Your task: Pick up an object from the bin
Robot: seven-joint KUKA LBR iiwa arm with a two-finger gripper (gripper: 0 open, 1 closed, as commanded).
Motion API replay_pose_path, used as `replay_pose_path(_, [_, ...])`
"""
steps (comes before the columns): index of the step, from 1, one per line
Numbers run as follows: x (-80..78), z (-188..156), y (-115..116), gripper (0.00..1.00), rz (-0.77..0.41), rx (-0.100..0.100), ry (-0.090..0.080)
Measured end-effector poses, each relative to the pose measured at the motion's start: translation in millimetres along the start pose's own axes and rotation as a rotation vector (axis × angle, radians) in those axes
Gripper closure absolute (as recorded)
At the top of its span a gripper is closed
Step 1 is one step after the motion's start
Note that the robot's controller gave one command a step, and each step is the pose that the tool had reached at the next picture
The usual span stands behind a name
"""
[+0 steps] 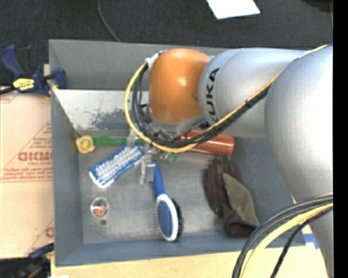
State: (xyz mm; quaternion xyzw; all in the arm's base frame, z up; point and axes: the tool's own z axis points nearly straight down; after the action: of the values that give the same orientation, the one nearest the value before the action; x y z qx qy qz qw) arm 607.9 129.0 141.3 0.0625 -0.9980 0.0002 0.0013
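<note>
My gripper [145,168] hangs low in the middle of the bin, under the arm's orange cover. It is right by the right end of a blue and white bristle brush [113,165], which lies aslant to its left. Just to its right and below it lies a blue hairbrush [165,213], whose handle points up toward the gripper and whose oval dark-bristled head is near the bin's front wall. A green stick with a yellow end [84,144] lies a little farther up on the left. Nothing shows plainly in the gripper's grip.
A red-orange cylinder [216,145] lies behind the gripper to the right, partly under the arm. A crumpled brown and olive cloth [229,200] fills the bin's right front. A small clear ball with red inside [98,207] sits at the front left.
</note>
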Motion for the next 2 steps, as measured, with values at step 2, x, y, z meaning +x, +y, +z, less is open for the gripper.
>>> replay_pose_path(2, [-40.5,30,12,0.00,-0.122,0.000,0.002])
